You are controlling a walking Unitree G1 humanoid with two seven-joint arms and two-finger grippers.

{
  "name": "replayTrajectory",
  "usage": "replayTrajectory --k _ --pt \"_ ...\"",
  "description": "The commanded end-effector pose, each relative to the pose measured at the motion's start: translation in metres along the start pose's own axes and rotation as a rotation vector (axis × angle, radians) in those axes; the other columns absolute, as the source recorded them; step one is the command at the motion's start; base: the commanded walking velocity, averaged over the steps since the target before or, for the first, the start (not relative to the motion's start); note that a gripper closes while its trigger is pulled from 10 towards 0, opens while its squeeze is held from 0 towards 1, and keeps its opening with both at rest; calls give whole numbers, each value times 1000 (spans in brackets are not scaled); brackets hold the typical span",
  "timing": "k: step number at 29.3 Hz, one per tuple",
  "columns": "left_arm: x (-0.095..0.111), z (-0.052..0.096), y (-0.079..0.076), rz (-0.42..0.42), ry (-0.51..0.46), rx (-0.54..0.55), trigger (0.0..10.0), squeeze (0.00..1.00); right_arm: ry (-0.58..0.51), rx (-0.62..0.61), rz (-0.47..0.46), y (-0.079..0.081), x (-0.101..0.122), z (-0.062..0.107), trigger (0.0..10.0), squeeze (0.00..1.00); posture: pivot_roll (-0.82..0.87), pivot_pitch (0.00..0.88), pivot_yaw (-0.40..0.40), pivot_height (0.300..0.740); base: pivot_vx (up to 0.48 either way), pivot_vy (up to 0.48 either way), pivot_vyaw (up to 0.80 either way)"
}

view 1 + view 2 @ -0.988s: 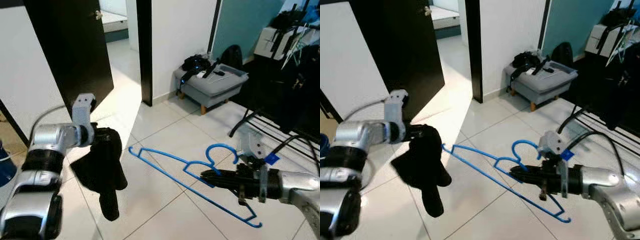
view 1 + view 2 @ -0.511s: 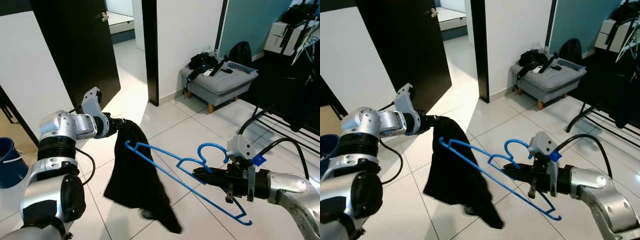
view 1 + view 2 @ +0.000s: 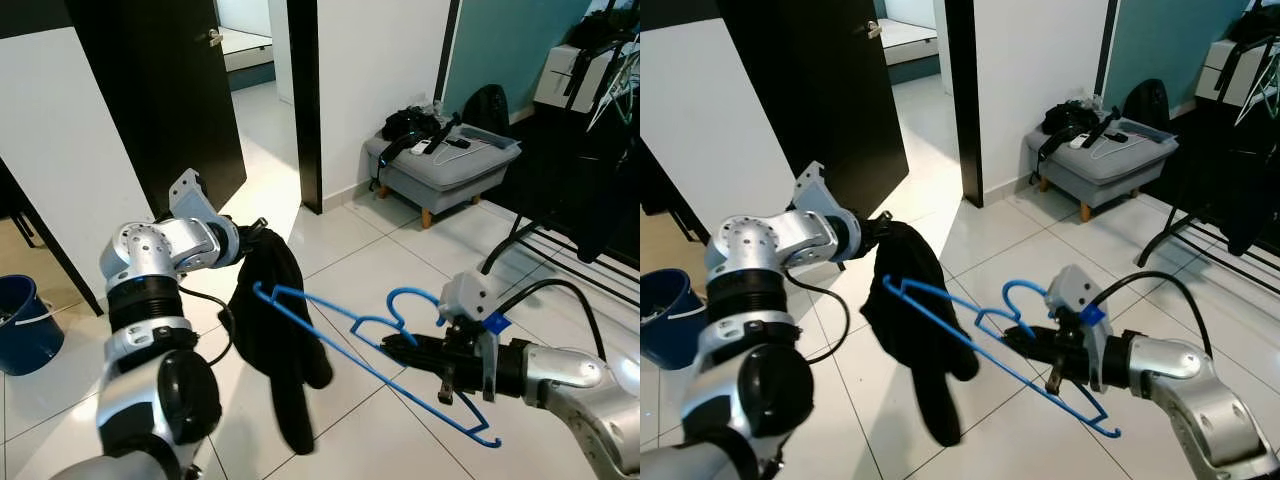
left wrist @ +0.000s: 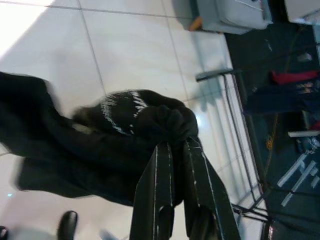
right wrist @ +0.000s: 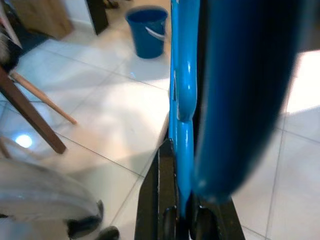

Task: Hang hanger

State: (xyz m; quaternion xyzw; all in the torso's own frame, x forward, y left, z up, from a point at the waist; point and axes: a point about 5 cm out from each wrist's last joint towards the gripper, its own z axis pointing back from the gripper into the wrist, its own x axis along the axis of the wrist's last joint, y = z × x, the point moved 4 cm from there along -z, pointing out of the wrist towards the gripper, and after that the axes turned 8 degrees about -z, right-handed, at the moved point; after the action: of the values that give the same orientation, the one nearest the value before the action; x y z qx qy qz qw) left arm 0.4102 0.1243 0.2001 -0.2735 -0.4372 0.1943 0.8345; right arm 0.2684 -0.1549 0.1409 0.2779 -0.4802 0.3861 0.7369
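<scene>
A blue plastic hanger (image 3: 350, 335) is held level above the tiled floor, its hook (image 3: 415, 297) pointing up. My right gripper (image 3: 392, 347) is shut on its neck, seen close up as the hanger (image 5: 181, 100) in the right wrist view. My left gripper (image 3: 250, 232) is shut on the top of a black garment (image 3: 280, 340), which hangs down in a bunch against the hanger's far tip. In the left wrist view the fingers (image 4: 159, 175) pinch a wad of the garment (image 4: 115, 145).
A clothes rack (image 3: 560, 270) with dark clothes stands at the right. A grey footstool (image 3: 440, 165) with items on it sits by the white wall. A dark open door (image 3: 150, 90) is at the back left. A blue bucket (image 3: 25, 325) stands on the floor at left.
The garment, spread wide half a second ago, now hangs narrower and bunched from my left gripper. The left arm has drawn in. The hanger has stayed about level. The camera shifted slightly.
</scene>
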Motion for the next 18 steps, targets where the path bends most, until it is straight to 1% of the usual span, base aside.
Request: replayTrajectory --k 1,5,6,13,16,17,18 --pt "10 7 -20 9 -37 -59 10000 0 74 -17 3 1 -12 -11 10000 0 -78 0 99 736 0 0 0" --pt "11 9 -25 12 -43 -65 10000 0 96 -39 -3 0 -16 -18 10000 0 -77 0 98 736 0 0 0" --pt "14 12 -27 22 -54 -63 10000 0 114 -46 -3 0 -20 -23 10000 0 -77 0 99 736 0 0 0" --pt "20 15 -27 27 -72 -57 10000 0 130 -60 3 -1 -23 -28 10000 0 -71 0 95 736 0 0 0" --pt "29 21 -17 25 -116 -3 10000 0 164 -113 18 -11 -27 -25 10000 0 -70 0 92 736 0 0 0" --pt "29 21 -17 25 -116 -3 10000 0 164 -113 18 -11 -27 -25 10000 0 -70 0 92 736 0 0 0" --pt "34 23 -10 10 -142 37 10000 0 176 -133 23 -15 -28 -21 10000 0 -71 0 88 736 0 0 0"
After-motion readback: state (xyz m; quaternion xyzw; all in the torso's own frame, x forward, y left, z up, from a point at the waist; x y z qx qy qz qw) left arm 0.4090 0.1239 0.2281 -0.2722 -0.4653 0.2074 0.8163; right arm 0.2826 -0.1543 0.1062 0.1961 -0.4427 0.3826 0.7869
